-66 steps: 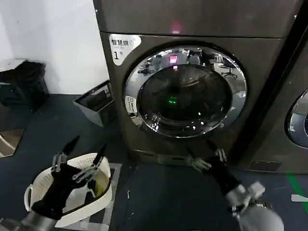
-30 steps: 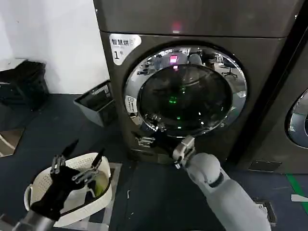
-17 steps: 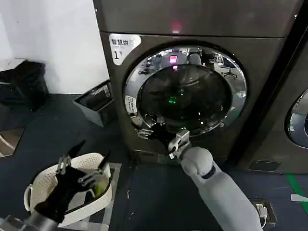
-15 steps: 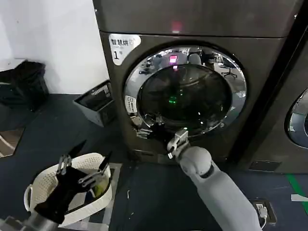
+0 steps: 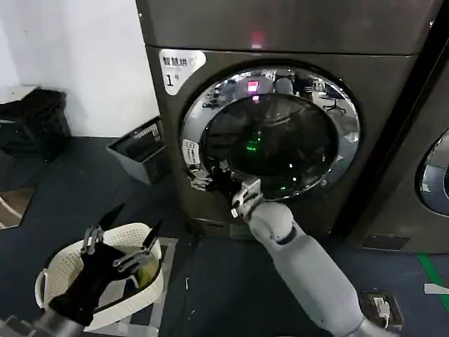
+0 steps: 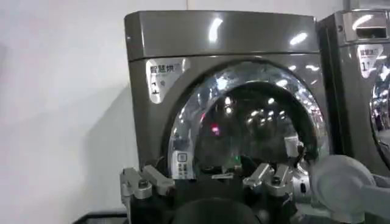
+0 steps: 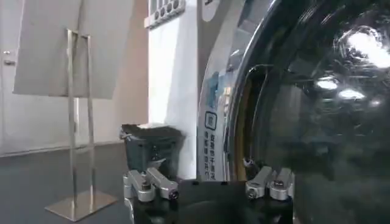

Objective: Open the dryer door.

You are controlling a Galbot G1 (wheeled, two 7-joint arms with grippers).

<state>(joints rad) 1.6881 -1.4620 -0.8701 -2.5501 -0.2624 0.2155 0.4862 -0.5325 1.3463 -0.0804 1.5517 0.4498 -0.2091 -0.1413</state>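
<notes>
The dryer door [image 5: 270,133], a chrome-rimmed porthole with dark glass, sits in the front of the dark grey machine marked "1" [image 5: 170,78]. The right gripper [image 5: 210,179] reaches to the door's lower-left chrome rim beside a small white sticker [image 5: 191,152]; its fingers are spread. The left gripper [image 5: 125,225] hovers with fingers spread above a white laundry basket [image 5: 59,270] on the floor.
</notes>
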